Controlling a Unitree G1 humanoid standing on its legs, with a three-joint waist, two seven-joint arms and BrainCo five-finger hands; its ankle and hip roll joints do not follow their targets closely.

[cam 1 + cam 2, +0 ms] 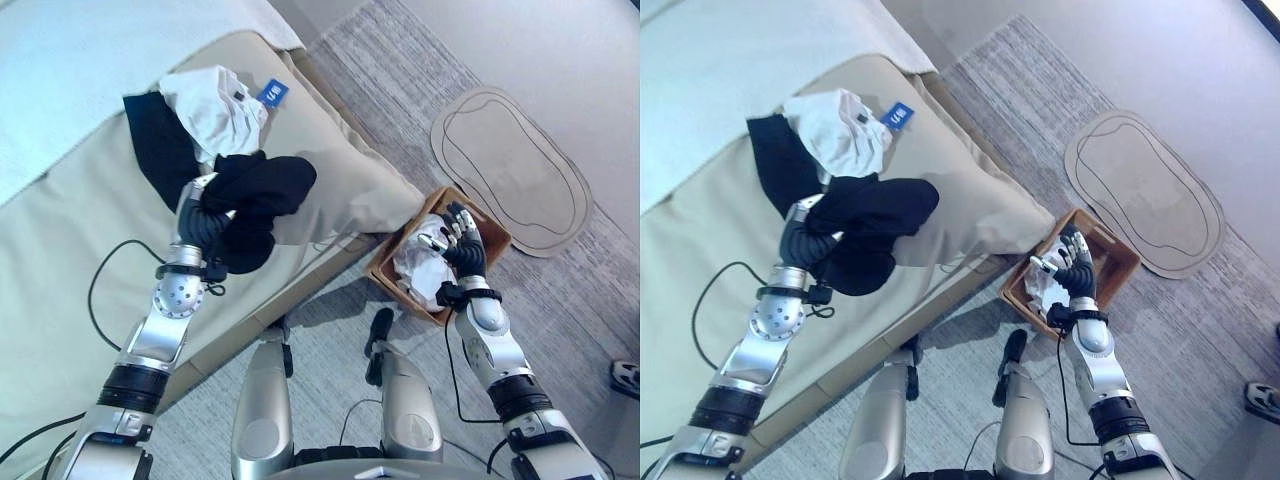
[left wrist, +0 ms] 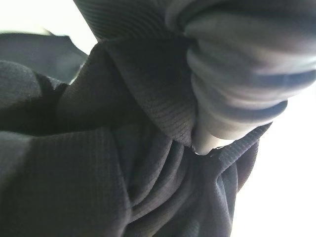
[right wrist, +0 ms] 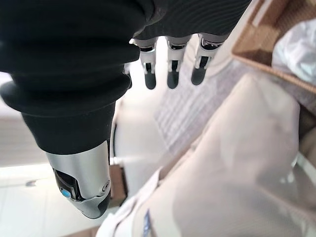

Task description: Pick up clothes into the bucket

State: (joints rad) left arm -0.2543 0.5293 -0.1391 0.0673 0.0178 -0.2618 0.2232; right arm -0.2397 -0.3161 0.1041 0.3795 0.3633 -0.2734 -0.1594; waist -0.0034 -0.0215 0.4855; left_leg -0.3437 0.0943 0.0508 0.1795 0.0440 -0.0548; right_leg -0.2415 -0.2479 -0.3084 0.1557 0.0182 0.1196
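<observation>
I am gripping a black garment (image 1: 258, 195) in my left hand (image 1: 200, 215), lifted above the beige bed (image 1: 80, 260); my left wrist view is showing my finger (image 2: 217, 123) pinching into its dark folds. My right hand (image 1: 458, 240) is hanging with fingers relaxed over the brown basket (image 1: 495, 238), where white clothes (image 1: 420, 265) are lying. A white garment (image 1: 215, 110) is resting on the bed.

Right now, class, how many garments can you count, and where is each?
3: a black one in the left hand, a white one on the bed, white cloth in the basket. More may be hidden.
</observation>
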